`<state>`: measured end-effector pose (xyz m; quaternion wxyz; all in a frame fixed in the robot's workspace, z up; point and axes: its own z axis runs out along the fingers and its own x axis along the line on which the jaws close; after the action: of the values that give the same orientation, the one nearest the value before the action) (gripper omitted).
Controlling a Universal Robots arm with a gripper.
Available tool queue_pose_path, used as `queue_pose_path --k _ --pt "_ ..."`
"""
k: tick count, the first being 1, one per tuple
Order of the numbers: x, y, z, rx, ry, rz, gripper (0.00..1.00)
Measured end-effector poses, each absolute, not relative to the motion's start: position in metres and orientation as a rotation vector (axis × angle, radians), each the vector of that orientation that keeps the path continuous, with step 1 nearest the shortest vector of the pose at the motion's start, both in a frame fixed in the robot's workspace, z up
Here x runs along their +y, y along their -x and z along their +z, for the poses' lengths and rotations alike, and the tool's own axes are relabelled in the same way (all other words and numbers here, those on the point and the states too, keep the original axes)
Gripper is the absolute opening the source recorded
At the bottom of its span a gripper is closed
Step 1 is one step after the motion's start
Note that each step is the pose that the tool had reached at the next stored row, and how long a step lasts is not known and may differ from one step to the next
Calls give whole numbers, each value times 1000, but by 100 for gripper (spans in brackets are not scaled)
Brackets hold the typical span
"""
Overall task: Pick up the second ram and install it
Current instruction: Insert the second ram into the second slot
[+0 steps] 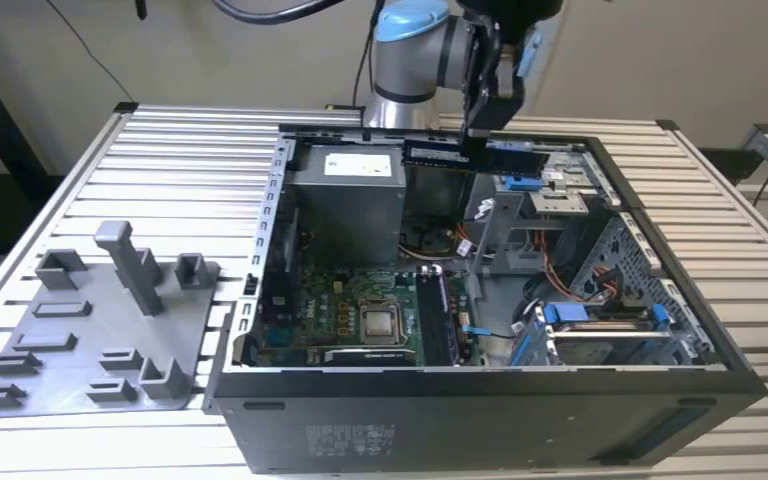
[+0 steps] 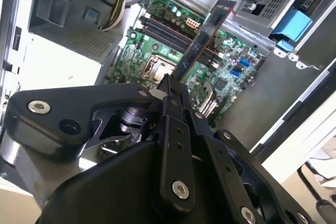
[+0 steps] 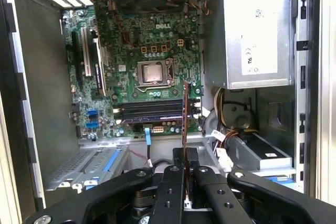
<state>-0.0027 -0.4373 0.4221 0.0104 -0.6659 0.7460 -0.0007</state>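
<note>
Black gripper [image 2: 171, 92] is clamped tight on the second ram [image 2: 206, 32], holding it above the open computer case [image 1: 491, 420] and its green motherboard [image 3: 121, 51].

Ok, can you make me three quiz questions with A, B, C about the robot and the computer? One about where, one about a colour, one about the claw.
1. Where is the second ram?
A. on the floor
B. in the air over the open computer case
C. inside a drawer

2. What colour is the motherboard?
A. green
B. red
C. white

3. What is the gripper doing?
A. open, holding nothing
B. shut on the second ram
C. gripping a screwdriver

Answers:
1. B, the stick hangs above the case.
2. A, the board is green in both wrist views.
3. B, its fingers pinch the stick near its middle.
</note>
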Motion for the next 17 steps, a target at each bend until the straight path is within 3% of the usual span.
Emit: queue_pose_path --k 17 --pt "-437 3 420 2518 1843 -5 13"
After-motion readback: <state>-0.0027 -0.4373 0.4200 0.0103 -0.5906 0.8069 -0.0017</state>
